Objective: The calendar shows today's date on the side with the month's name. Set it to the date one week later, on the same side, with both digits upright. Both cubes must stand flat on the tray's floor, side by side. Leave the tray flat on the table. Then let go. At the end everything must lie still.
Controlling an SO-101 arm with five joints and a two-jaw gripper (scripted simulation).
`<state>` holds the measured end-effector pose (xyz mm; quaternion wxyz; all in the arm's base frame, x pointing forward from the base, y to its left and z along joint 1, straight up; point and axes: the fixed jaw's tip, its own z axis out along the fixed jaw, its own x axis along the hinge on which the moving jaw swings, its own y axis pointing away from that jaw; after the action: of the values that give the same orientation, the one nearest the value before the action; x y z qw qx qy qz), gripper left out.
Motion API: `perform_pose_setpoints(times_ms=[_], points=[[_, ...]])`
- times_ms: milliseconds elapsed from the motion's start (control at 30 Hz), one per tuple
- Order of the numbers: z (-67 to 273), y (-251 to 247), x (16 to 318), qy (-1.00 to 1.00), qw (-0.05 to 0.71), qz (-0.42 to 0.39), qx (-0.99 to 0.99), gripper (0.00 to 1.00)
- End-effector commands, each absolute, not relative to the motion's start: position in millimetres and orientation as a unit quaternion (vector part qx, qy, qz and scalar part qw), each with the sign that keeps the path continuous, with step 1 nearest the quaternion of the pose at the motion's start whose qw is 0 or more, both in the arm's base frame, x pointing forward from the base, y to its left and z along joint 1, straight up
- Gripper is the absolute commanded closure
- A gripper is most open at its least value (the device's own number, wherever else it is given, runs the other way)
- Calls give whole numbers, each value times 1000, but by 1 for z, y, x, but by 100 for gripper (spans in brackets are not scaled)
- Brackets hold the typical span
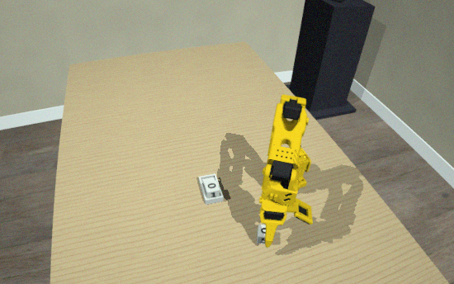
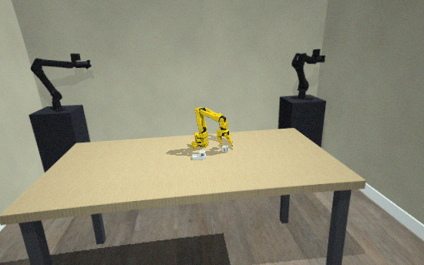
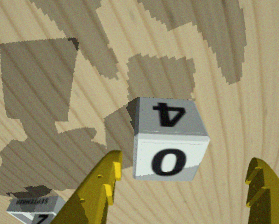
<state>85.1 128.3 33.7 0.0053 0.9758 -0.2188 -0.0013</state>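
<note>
The loose white cube stands on the table between the spread fingertips, with gaps on both sides in the wrist view. Its faces there show a 0 and an upside-down 4. My gripper is open and holds nothing; one finger partly hides the cube in the top view. The white tray lies flat on the table, its SEPTEMBER side partly in the wrist view. The other cube sits in the tray, showing 0 on top and 1 on a side in the top view.
The yellow arm stands on the wooden table, with the tray off to one side of the gripper. Black arms on dark pedestals stand beyond the table. The arm's shadow covers part of the table top.
</note>
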Motion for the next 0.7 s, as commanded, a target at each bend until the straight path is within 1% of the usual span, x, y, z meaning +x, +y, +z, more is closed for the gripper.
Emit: perform_pose_setpoints(times_ms=[0,300,667], points=[[50,136,88,-210,-22,8,977,64],[77,133,86,-210,-22,8,977,64],[80,132,86,-210,-22,8,977,64]])
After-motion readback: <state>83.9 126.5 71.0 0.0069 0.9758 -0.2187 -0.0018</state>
